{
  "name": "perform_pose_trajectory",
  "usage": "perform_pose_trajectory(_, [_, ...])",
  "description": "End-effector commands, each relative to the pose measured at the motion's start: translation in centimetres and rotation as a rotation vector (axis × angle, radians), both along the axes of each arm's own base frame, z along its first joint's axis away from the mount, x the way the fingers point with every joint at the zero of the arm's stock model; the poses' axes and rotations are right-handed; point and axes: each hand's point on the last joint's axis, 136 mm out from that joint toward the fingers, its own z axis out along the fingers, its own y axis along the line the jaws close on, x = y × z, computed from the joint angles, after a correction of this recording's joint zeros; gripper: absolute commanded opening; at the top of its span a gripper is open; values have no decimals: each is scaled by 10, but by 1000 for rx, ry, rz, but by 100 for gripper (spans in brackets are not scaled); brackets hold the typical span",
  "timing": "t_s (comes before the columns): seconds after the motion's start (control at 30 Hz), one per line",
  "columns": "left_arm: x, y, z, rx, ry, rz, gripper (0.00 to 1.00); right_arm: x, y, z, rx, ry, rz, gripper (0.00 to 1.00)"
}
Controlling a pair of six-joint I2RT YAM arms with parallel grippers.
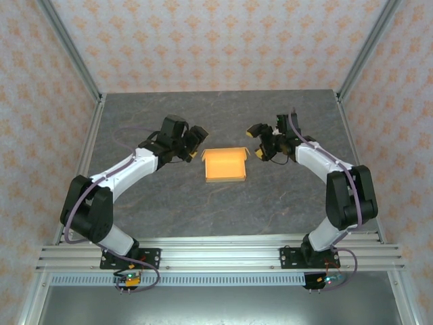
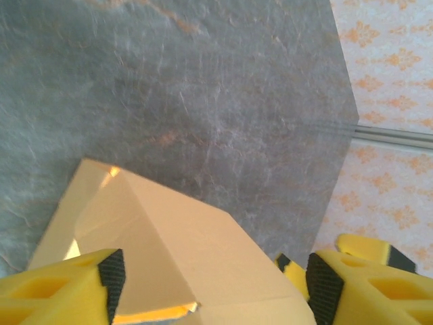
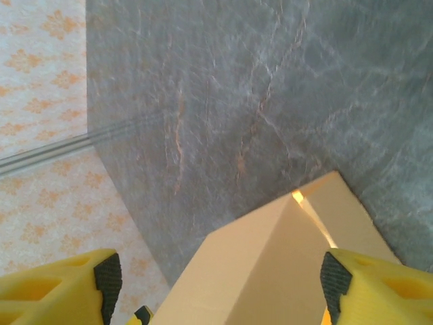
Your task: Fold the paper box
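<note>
The paper box (image 1: 226, 164) lies at the middle of the table, tan-orange, with its side walls folded up and its top uncovered. My left gripper (image 1: 195, 146) hovers at the box's left far corner, jaws wide and open. My right gripper (image 1: 258, 143) hovers at the right far corner, also open. In the left wrist view the paper box (image 2: 189, 250) rises between the yellow fingers (image 2: 61, 294), and the right-hand pad (image 2: 323, 284) stands apart from it. In the right wrist view a wall of the paper box (image 3: 270, 271) reaches up beside the right-hand pad (image 3: 335, 284), with the other pad (image 3: 108, 279) far off it.
The grey stone-look table (image 1: 223, 210) is ringed by patterned walls (image 1: 216, 40) and aluminium posts (image 1: 71, 51). A metal rail (image 1: 216, 254) carries both arm bases at the near edge. The far table edge (image 2: 342, 169) lies well beyond the box.
</note>
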Motion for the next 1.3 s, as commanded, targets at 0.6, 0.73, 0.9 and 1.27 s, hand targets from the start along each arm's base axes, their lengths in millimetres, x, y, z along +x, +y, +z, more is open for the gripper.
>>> perform_pose_trajectory(0.6, [-18, -40, -37, -87, 58, -16, 61, -21, 28, -17, -1, 104, 25, 54])
perform_pose_trajectory(0.73, [-17, -39, -36, -65, 42, -28, 73, -25, 23, -21, -44, 105, 36, 54])
perform_pose_trajectory(0.9, [-21, -37, -39, -17, 53, -50, 79, -25, 23, -22, -50, 104, 41, 54])
perform_pose_trajectory(1.27, [-32, -53, -33, -6, 70, -39, 83, -26, 23, -23, -47, 105, 39, 50])
